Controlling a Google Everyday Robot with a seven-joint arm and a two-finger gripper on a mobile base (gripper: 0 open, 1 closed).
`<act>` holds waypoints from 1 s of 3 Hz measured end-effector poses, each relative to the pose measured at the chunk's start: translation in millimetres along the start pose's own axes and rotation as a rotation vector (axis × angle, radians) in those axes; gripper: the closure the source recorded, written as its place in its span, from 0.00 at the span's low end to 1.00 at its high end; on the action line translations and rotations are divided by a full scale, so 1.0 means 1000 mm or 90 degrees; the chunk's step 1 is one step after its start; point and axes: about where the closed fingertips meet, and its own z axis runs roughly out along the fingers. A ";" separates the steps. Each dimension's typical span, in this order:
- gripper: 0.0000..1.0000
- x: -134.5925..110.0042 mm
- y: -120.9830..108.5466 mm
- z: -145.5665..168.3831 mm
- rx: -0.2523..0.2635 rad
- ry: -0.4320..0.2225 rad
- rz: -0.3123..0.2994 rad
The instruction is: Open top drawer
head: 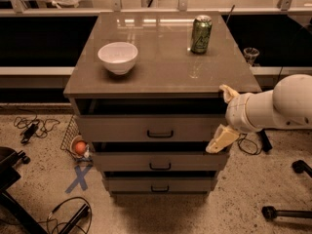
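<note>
One camera view. Showed three drawers stacked under a surface (165,77) bearing a bowl (118,56) and a can (201,34). Found the top drawer (122,128) directly beneath that surface, front apparently shut, its handle (160,134) a short level bar at the centre. Placed the claw (225,116) by the drawer's right end, handle well off toward picture-left at about the same height. Fingers (222,139) spread wide, one above the other, gripping nothing; lower one overlapped the front's corner, contact unclear.

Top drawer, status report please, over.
Claw open, at cabinet's right front corner. Top drawer handle untouched. Nothing between claw and handle.
</note>
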 end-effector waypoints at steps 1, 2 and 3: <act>0.15 -0.013 -0.009 -0.001 0.004 0.000 -0.015; 0.38 -0.035 -0.046 -0.025 0.036 0.020 -0.025; 0.61 -0.074 -0.105 -0.071 0.094 0.052 -0.048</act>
